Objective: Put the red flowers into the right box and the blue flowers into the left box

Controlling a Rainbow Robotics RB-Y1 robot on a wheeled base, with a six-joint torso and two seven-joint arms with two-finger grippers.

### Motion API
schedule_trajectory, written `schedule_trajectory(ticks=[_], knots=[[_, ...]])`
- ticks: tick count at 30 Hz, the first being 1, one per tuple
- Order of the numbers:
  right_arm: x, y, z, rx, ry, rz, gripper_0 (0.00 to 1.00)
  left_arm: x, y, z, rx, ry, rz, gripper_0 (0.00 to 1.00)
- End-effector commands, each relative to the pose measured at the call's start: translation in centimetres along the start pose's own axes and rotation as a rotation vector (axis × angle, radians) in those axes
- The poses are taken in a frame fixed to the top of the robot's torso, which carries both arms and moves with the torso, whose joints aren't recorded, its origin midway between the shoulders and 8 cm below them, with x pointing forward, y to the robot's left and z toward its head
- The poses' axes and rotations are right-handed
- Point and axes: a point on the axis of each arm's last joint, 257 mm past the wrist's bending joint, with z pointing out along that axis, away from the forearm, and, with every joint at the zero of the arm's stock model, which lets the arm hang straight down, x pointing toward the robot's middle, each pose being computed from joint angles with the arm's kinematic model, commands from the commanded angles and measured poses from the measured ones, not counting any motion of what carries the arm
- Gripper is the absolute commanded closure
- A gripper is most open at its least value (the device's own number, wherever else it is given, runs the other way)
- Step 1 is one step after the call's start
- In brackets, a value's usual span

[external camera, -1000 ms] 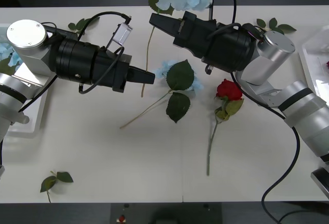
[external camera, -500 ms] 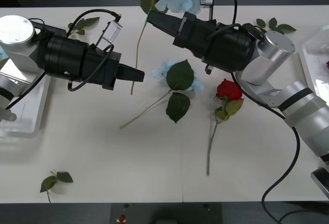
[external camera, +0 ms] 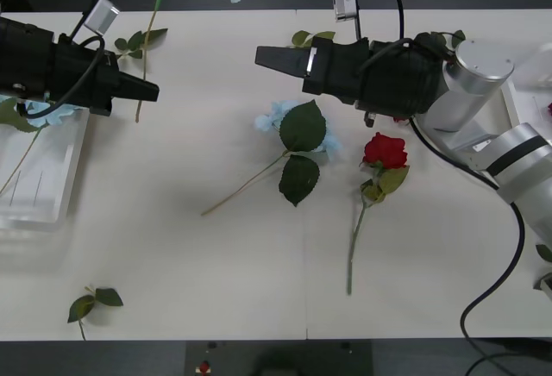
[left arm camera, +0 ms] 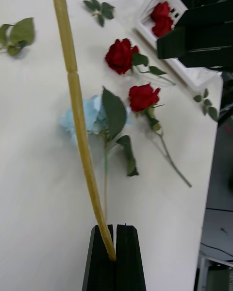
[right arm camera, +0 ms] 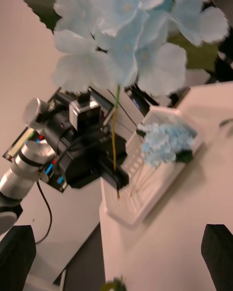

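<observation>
Currently: left gripper (left arm camera: 115,245), jaws shut on blue flower stem (external camera: 148,44), bloom raised beyond counter (external camera: 172,255) far edge, near left box (external camera: 39,186). Next: lower into box, release. Right gripper (external camera: 269,55) jaws open, empty. Since earlier frame, left arm retracted leftward with flower.

A lab or test room: a bare white table (external camera: 172,264) staged with artificial flowers.
</observation>
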Motion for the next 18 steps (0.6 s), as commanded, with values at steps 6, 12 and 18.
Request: schedule_trajectory(ticks=[6, 12, 18], knots=[[0.1, -3.2, -7.7, 0.311, 0.471, -0.056, 0.0, -0.9, 5.0, -8.6, -0.254, 0.036, 0.002, 1.0], [2.9, -5.4, -14.8, 0.531, 0.731, 0.024, 0.0, 1.6, 7.9, -15.1, -0.433, 0.127, -0.104, 1.0], [2.4, -9.3, -20.5, 0.75, 0.819, -0.044, 0.0, 4.9, 10.6, -21.0, -0.622, 0.198, -0.232, 1.0]])
